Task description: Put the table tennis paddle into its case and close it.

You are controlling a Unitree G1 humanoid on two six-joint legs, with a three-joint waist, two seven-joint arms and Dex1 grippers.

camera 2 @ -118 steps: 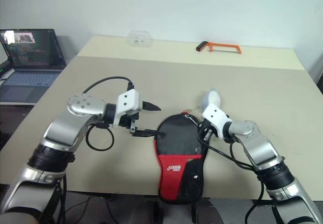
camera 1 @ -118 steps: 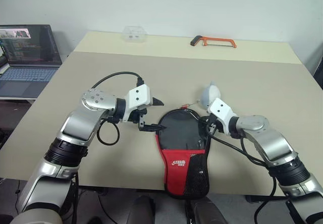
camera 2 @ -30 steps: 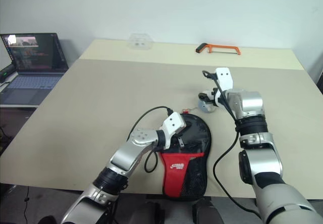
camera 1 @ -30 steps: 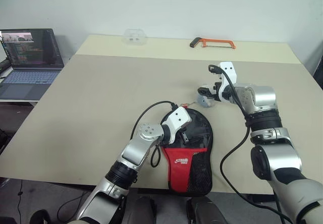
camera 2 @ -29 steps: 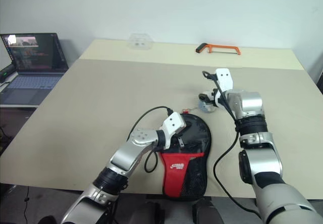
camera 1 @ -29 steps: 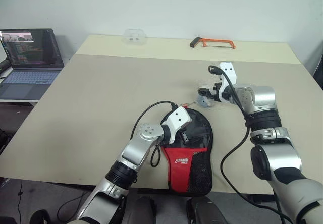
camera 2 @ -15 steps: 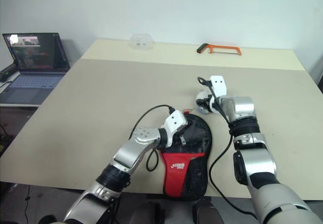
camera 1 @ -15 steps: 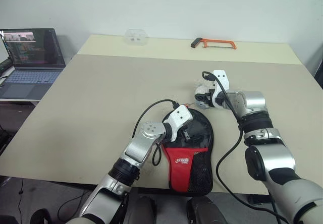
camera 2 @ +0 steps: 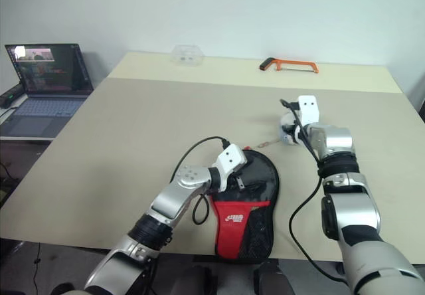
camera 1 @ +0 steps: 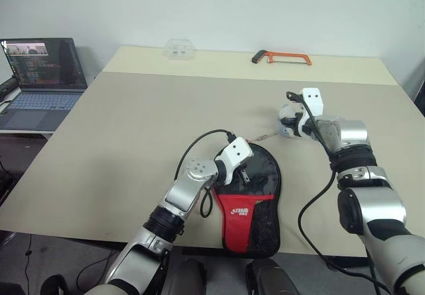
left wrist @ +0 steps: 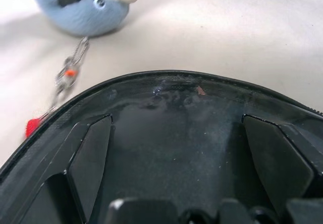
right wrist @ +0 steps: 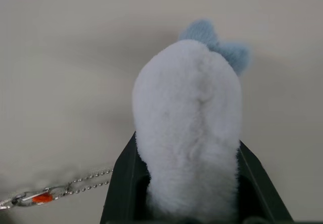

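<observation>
Open laptop (camera 1: pixel 40 76) left of table (camera 1: pixel 153 109), orange hacksaw (camera 1: pixel 280 57) and clear box (camera 1: pixel 178 47) at far edge, blue-white plush (right wrist: pixel 189 128) on chain (right wrist: pixel 55 190)

My case (camera 1: pixel 251 195) lies on the table's (camera 1: pixel 133 122) near edge; the plush pouch (right wrist: pixel 189 133) sits behind it to the right, chain (camera 1: pixel 264 136) between.

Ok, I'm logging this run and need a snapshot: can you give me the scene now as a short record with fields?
case: black and red case flat at the table's near edge, paddle blade showing dark through its clear side
left gripper: left gripper open, fingers resting on the case's round end
right gripper: right gripper shut on the light-blue plush pouch, right of and beyond the case
link: bead chain runs from pouch toward the case's top edge
background: orange hacksaw, clear box, laptop
</observation>
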